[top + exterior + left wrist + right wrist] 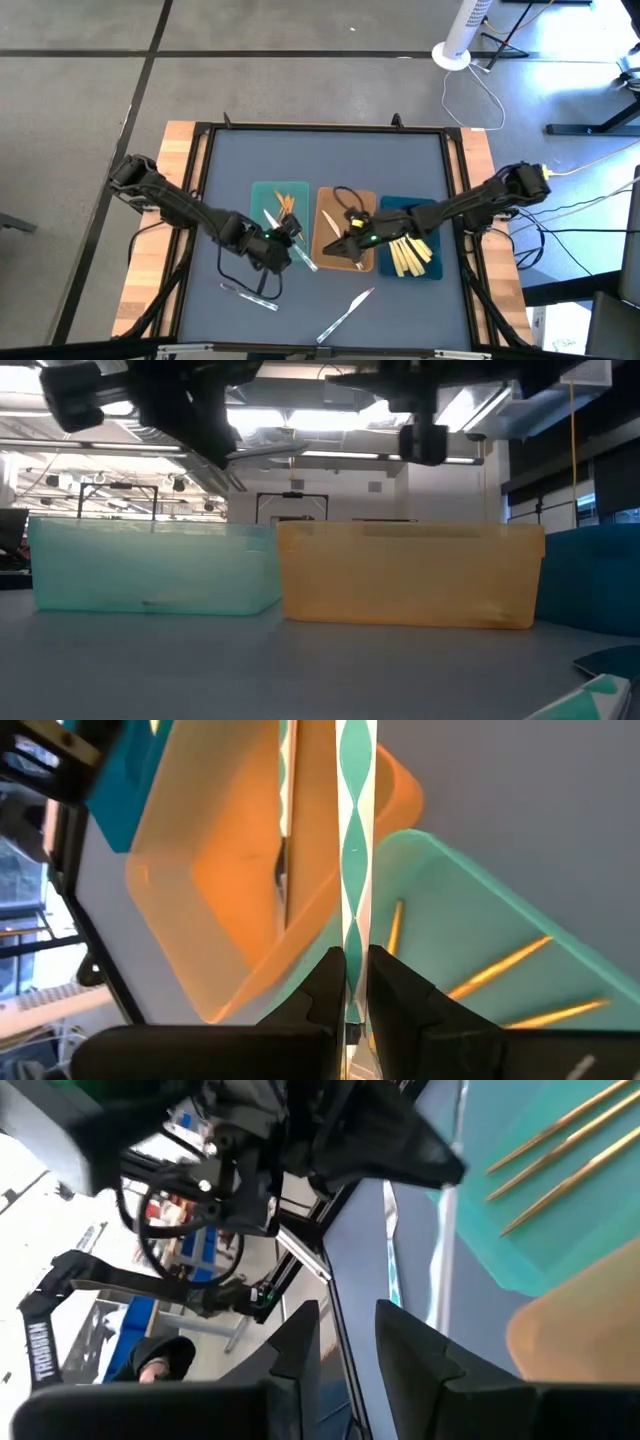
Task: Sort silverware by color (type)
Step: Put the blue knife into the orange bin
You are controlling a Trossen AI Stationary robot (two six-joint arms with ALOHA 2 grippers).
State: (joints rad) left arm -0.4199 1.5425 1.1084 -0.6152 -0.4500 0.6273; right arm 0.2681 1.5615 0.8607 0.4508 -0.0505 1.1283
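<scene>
Three trays stand side by side: teal [268, 195], tan [330, 212] and dark blue [400, 212]. Gold utensils [500, 965] lie in the teal tray and yellow-handled ones [410, 256] in the blue tray. My left gripper [287, 234] hangs over the teal tray's near right corner, shut on a thin silver utensil [354, 870]. My right gripper [345, 246] hovers over the tan tray's near end. In its wrist view my right gripper [348, 1342] stands open with nothing between the fingers. My left gripper pinches the middle of the silver utensil [352, 988] between its two fingertips [328, 978]. The fingers slant down toward the far right, and the utensil runs across them from far left to near right. It is lifted clear, over the rims where the teal and tan trays meet.
Two more silver utensils lie on the blue mat near the front edge, one at the left [250, 295] and one in the middle [345, 314]. A black frame [205, 180] rims the mat. A dark cable loop [345, 196] hangs over the tan tray.
</scene>
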